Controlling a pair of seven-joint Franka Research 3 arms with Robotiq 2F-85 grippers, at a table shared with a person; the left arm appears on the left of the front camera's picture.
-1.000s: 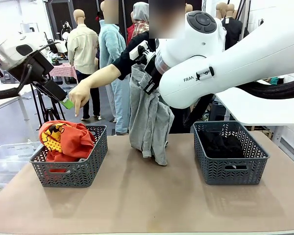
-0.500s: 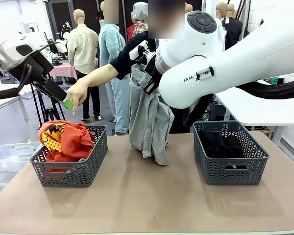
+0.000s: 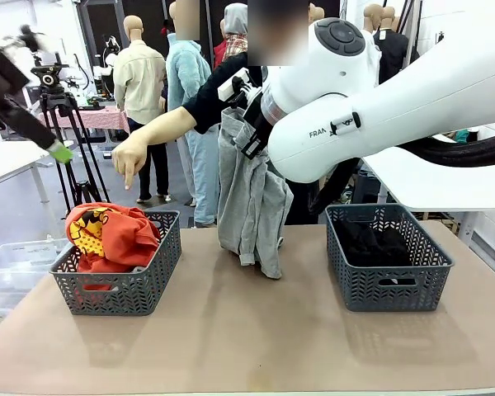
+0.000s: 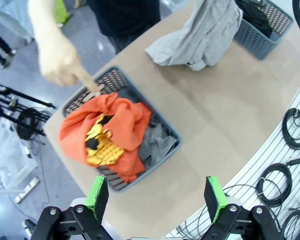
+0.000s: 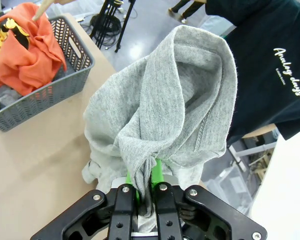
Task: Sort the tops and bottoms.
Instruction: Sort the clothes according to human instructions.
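Two grey baskets sit on the table [image 3: 247, 330], orange T-shirt [image 3: 115, 235] lower left, while right gripper [image 5: 145, 186] fingers pinch one grey sweatshirt [image 3: 247, 206] mid-frame and left gripper [image 4: 155, 195] fingers spread.

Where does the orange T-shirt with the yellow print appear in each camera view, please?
Front view: orange T-shirt at lower left, heaped in the left basket.
Left wrist view: centre left, in that basket, under the person's pointing hand.
Right wrist view: top left corner, in the basket.
Shared landmark: the light grey sweatshirt hanging from the right gripper.
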